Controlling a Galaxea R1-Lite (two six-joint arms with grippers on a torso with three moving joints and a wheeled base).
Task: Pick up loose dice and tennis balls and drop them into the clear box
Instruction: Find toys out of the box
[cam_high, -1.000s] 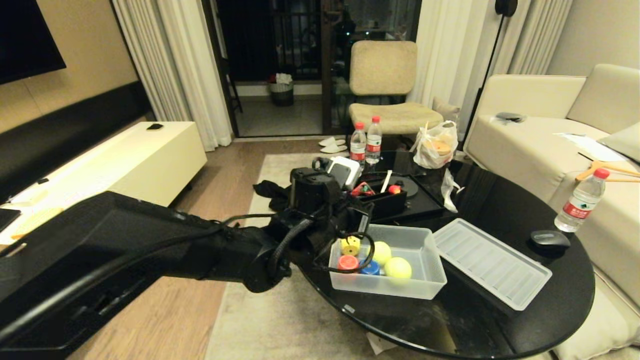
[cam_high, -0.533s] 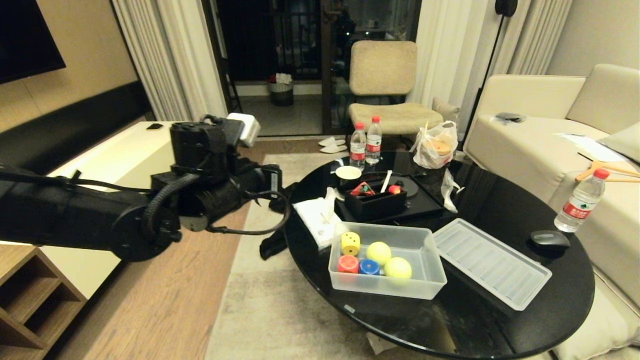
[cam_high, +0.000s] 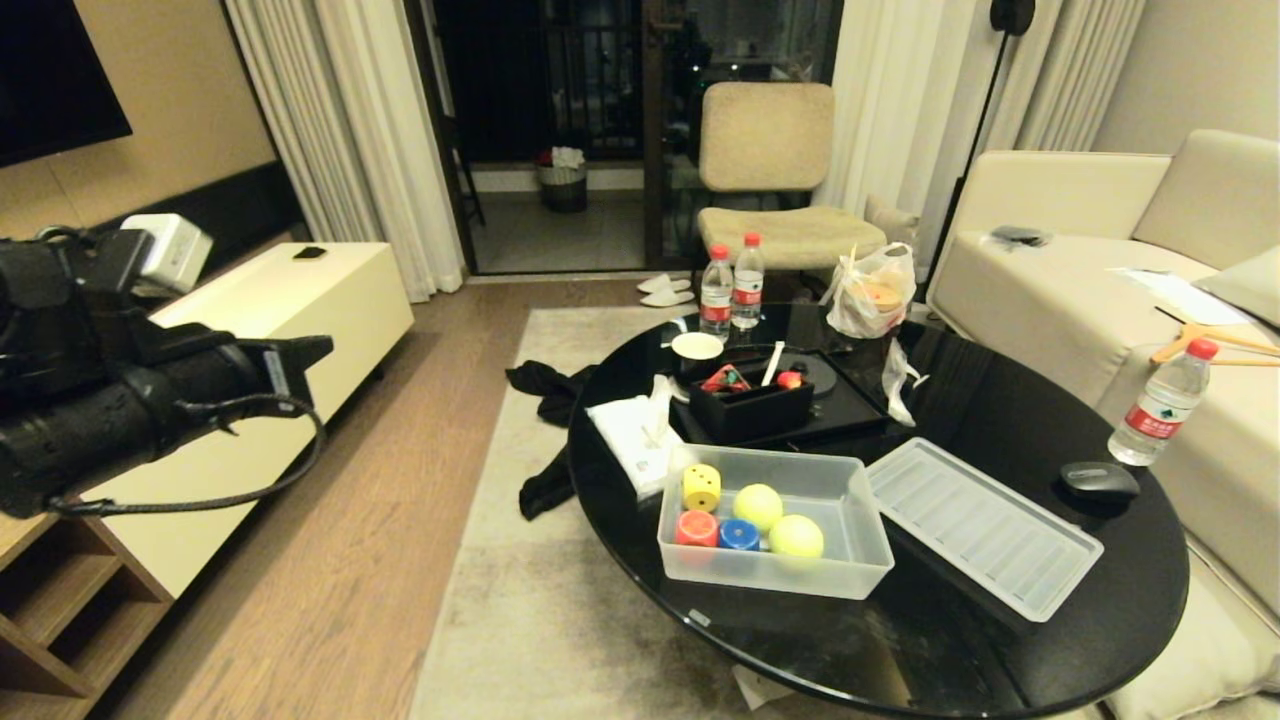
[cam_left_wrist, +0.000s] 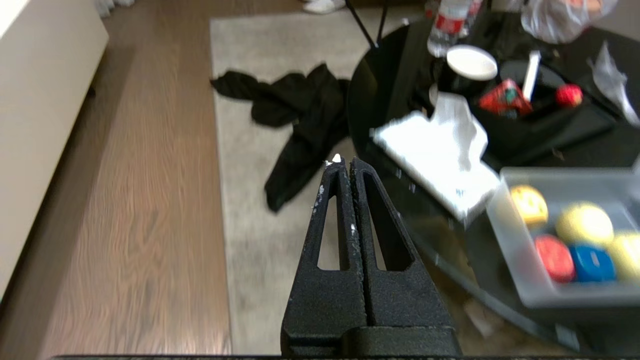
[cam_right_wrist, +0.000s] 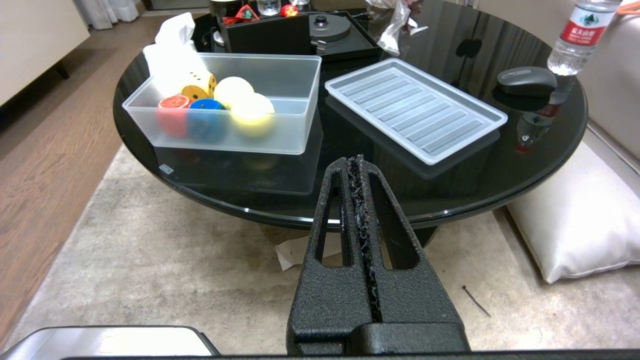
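Living room: round black table (cam_high: 1000, 640) on rug (cam_high: 520, 620), sofa (cam_high: 1060, 280) right. Clear box (cam_high: 850, 575) holds dice (cam_high: 701, 487) and tennis balls (cam_high: 758, 505); lid (cam_high: 980, 525) beside. Left gripper (cam_left_wrist: 343, 163) and right gripper (cam_right_wrist: 356, 162) closed, empty.

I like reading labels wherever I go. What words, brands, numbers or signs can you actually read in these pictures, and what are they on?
No text can be read outright.
Water bottle by the sofa: red label with white characters, too small to read.
Two water bottles at the table's far edge: red labels, too small to read.
Yellow die in the clear box: dark pips only, no writing.
Small sticker on the table edge: too small to read.
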